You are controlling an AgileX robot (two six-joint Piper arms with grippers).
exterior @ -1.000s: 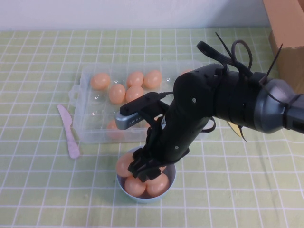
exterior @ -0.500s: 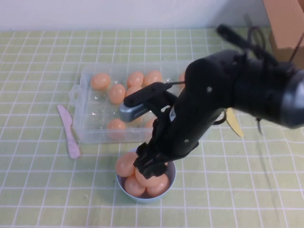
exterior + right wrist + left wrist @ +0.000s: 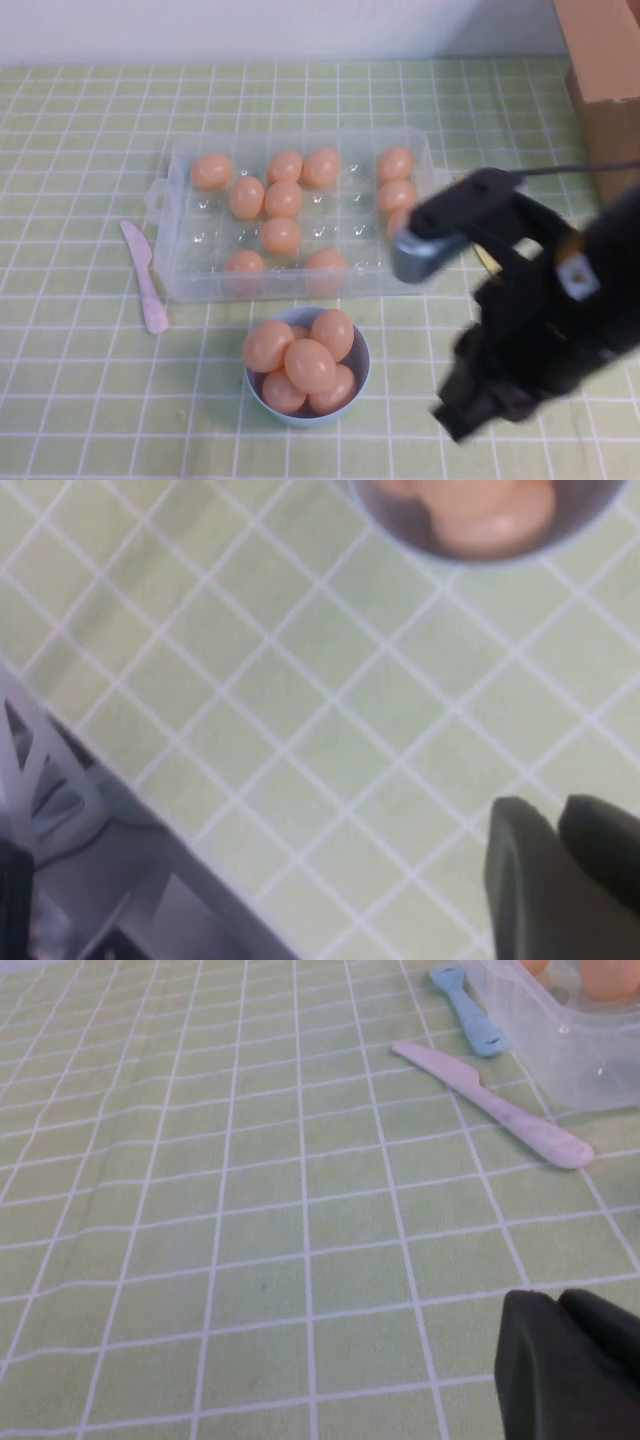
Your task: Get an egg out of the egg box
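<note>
The clear egg box (image 3: 176, 286) lies at the table's middle with several orange-tan eggs in its cells. One egg (image 3: 311, 365) lies on top of others in the light-blue bowl (image 3: 362, 372) just in front of the box. My right gripper (image 3: 462, 415) hangs over bare cloth to the right of the bowl, apart from it. Its fingers (image 3: 520, 880) are together and hold nothing, and the bowl's rim (image 3: 400, 535) with eggs shows beyond them. My left gripper (image 3: 570, 1355) is shut and empty low over the cloth, with a corner of the egg box (image 3: 590, 1055) ahead.
A pale pink plastic knife (image 3: 145, 275) lies left of the box, also in the left wrist view (image 3: 490, 1105), next to a blue utensil (image 3: 468, 1010). A cardboard box (image 3: 605, 90) stands at the back right. The table's near edge (image 3: 130, 780) shows in the right wrist view.
My right arm has let go of an egg in the bowl and swung away to the right and toward the front. That egg now rests on top of the pile.
</note>
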